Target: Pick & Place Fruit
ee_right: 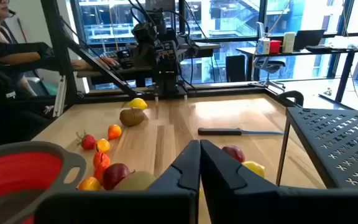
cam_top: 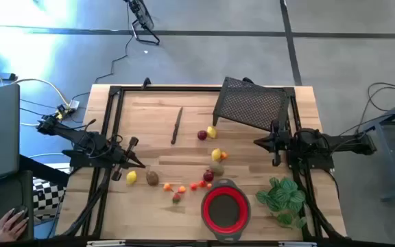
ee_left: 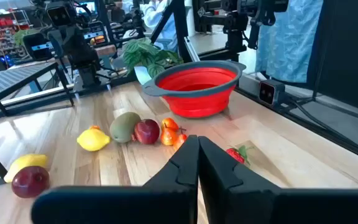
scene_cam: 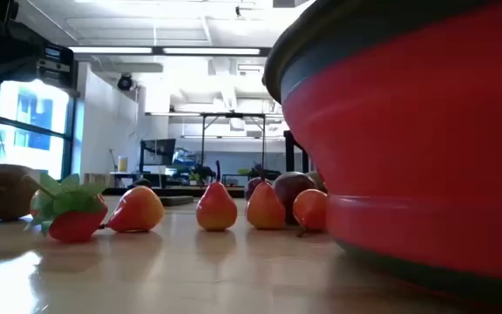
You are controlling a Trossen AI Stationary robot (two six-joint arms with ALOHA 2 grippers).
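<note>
The fruit lies scattered on the wooden table (cam_top: 149,110). A lemon (cam_top: 131,178) and a brown kiwi (cam_top: 152,178) lie near my left gripper (cam_top: 141,165). A red apple (cam_top: 201,135) and a yellow piece (cam_top: 212,132) lie mid-table. More pieces (cam_top: 216,168) and a strawberry (cam_top: 176,198) lie beside the red bowl (cam_top: 225,209), which holds nothing. My right gripper (cam_top: 256,142) hovers at the right, pointing left. Both grippers are shut, left (ee_left: 197,146) and right (ee_right: 199,149), with nothing between the fingers.
A thin dark knife (cam_top: 176,125) lies toward the far side. A black mesh-topped stand (cam_top: 250,103) stands tilted at the far right. A green leafy plant (cam_top: 280,197) sits right of the bowl. A person sits beyond the table's left side (ee_right: 5,56).
</note>
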